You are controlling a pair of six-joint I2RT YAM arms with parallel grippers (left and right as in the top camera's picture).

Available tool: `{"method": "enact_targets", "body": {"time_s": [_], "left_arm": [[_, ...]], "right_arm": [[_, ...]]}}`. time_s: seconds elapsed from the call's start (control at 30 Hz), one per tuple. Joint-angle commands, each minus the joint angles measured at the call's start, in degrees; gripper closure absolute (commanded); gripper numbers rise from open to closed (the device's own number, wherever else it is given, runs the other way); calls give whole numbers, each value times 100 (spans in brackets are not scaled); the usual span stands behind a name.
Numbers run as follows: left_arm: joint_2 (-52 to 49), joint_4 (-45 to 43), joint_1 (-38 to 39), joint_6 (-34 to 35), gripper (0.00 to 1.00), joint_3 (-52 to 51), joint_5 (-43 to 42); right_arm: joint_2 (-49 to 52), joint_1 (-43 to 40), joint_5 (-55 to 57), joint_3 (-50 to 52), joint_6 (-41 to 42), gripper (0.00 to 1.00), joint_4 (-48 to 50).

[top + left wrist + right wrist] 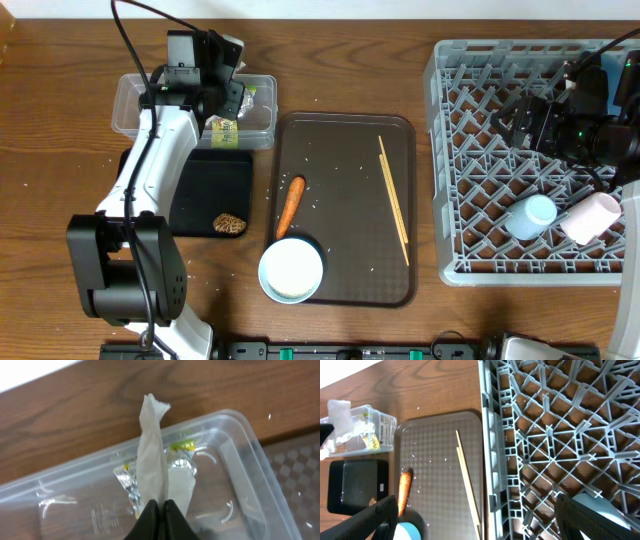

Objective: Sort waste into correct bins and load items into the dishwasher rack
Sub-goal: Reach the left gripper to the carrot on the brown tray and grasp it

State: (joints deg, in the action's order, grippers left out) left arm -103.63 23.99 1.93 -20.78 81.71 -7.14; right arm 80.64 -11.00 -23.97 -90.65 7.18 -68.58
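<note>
Table (60, 80) | tub (240, 425): wrapper (181, 460) | left hand (160, 507) clamped on napkin (150, 450) | rack (450, 150): blue cup (530, 215), pink cup (590, 217), apparently lying | right hand (476, 502) apart

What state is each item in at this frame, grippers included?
left gripper: shut on napkin
napkin: held over clear tub
snack wrapper: inside clear tub
brown lump: in black tray
carrot: lying on brown tray
chopsticks: lying on brown tray
white bowl: upright
light blue cup: lying in rack
pink cup: lying in rack
right gripper: open, empty
</note>
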Motion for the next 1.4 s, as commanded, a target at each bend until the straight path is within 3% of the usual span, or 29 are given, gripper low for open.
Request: {"method": "enact_targets", "body": {"time_s": [0.0,0.07,0.23,0.43,0.6,0.87,1.13,1.37], "left_arm": [[-116,-55,-24,-168,71,48,-31],[-111,96,-7,-155,48,48,-33],[125,874,151,-26,39,50,-33],[920,1519,487,396,39,50,-57],[1578,2343,898,549,39,48,-946],[1574,3880,1617,883,43,-142,-997],[1569,3967,2004,1849,45,-605,-841],[1519,2406,2098,2129,45,-1794,-216]], "right_arm": [[37,59,-4,13,-39,8,0],[37,59,-4,13,-39,8,-28],[37,59,-2,26,-42,7,-129],[37,59,-4,37,-42,7,-48],[37,98,-7,42,-66,6,-35],[37,616,0,57,-170,7,164],[37,944,0,57,-168,7,435],[66,997,-2,59,-168,7,496]]}}
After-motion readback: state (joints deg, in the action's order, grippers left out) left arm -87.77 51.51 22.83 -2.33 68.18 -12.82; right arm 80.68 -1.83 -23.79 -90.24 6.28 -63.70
